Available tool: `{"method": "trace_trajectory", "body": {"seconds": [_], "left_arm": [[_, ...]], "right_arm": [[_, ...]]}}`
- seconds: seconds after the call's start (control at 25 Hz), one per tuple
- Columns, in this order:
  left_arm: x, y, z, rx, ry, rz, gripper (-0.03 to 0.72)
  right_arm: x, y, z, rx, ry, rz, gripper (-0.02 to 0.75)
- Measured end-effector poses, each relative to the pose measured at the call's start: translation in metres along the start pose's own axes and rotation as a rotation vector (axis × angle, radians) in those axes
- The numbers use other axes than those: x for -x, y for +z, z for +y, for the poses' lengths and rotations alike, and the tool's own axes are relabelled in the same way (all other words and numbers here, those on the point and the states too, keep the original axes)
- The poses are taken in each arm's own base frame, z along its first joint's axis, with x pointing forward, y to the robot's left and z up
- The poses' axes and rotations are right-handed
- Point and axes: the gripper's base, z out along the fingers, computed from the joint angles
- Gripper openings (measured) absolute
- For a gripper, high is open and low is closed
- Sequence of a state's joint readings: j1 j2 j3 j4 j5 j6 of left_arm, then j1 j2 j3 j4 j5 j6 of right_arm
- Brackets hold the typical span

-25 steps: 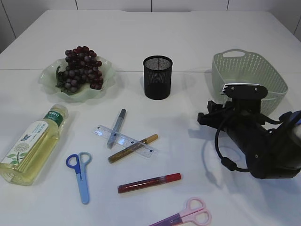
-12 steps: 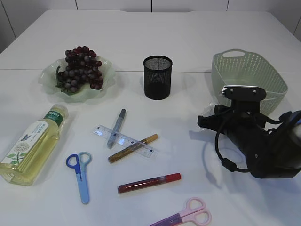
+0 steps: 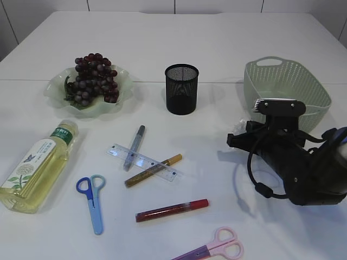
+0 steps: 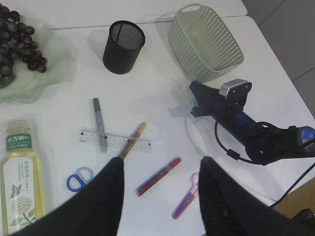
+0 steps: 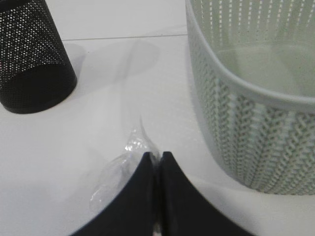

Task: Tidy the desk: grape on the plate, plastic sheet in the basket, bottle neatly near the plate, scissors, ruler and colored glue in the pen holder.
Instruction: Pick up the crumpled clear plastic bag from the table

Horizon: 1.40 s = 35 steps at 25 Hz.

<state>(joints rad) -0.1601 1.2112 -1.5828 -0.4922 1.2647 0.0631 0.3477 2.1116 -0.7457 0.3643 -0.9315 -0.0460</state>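
Pinching a crumpled clear plastic sheet (image 5: 118, 172) between closed fingers, the right pincer (image 5: 157, 162) sits low over the tabletop (image 3: 217, 32), with the pale green basket (image 5: 256, 98) just to its right and the black mesh pen holder (image 5: 32, 54) off to its left. The left pincer (image 4: 160, 196) hangs high with its fingers parted and empty; below it lie the red glue pen (image 4: 158, 176), clear ruler (image 4: 113, 140), blue scissors (image 4: 78, 178), pink scissors (image 4: 186, 196) and bottle (image 4: 20, 182). Grapes (image 3: 95, 78) rest on the plate (image 3: 54, 86).
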Motion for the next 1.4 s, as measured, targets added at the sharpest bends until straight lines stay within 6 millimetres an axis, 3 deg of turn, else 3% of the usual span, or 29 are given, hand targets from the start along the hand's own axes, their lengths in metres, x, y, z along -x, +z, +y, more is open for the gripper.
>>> {"method": "trace_trajectory", "body": {"seconds": [0.64, 1.08, 1.4], "left_arm": [[0.0, 0.0, 0.0, 0.0, 0.003, 0.0, 0.363], [0.0, 0.0, 0.0, 0.0, 0.004, 0.0, 0.363], [0.0, 0.0, 0.0, 0.0, 0.004, 0.0, 0.363]], "right_arm": [[0.015, -0.031, 0.005, 0.123, -0.071, 0.049, 0.015], [0.058, -0.057, 0.013, 0.207, -0.1, 0.029, 0.015], [0.109, -0.063, 0.021, 0.218, -0.145, 0.077, 0.015]]}}
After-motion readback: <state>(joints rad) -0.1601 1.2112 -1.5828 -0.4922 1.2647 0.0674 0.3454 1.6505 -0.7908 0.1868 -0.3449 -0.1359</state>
